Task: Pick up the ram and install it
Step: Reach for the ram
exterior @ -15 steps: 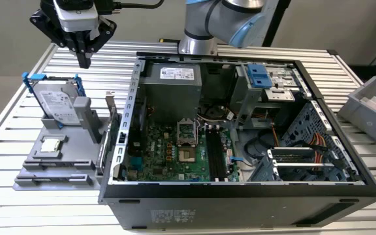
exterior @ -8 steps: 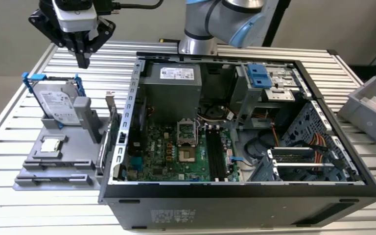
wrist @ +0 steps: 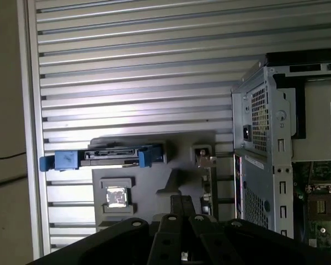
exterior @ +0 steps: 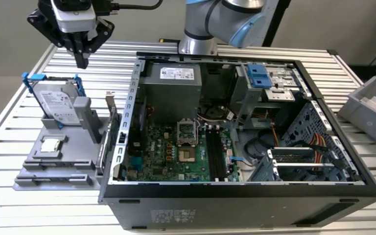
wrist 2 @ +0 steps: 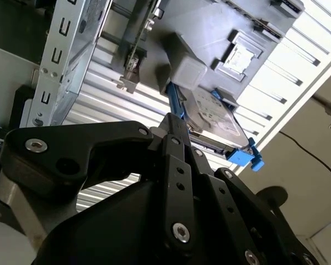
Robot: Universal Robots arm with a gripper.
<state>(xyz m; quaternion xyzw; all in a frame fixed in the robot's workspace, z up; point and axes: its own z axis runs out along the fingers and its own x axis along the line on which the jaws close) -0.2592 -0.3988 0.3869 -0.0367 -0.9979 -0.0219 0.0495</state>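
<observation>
Nothing of the job is showing as done. The ribbed silver metal table (exterior: 5,132) is carrying everything, and the open black and grey computer case (exterior: 240,205) is lying on it, well apart from the jaws toward the exterior view's right. Inside it the long black memory slots (exterior: 215,159) on the green board are sitting bare, so both the lift and the seating are waiting.

The black two-fingered gripper (exterior: 82,62) is hanging high over the table's far corner with its jaws pressed together and nothing between them.

Below the jaws, the flat grey plastic parts fixture (exterior: 44,171) is resting on the slats. The silver hard drive with blue brackets (exterior: 57,105) is standing nearest beneath the jaws. The ram (exterior: 109,142), a long thin dark green stick, appears to be standing on edge in the long low holders at the fixture's front, lower than the jaws and farther from them than the drive, untouched. The small square silver processor chip (exterior: 51,145) is lying flat in its pocket, also below.

The slats around the fixture are giving open approach from above. A card with a metal bracket is sitting just beside the case wall, so that side is looking tight.
</observation>
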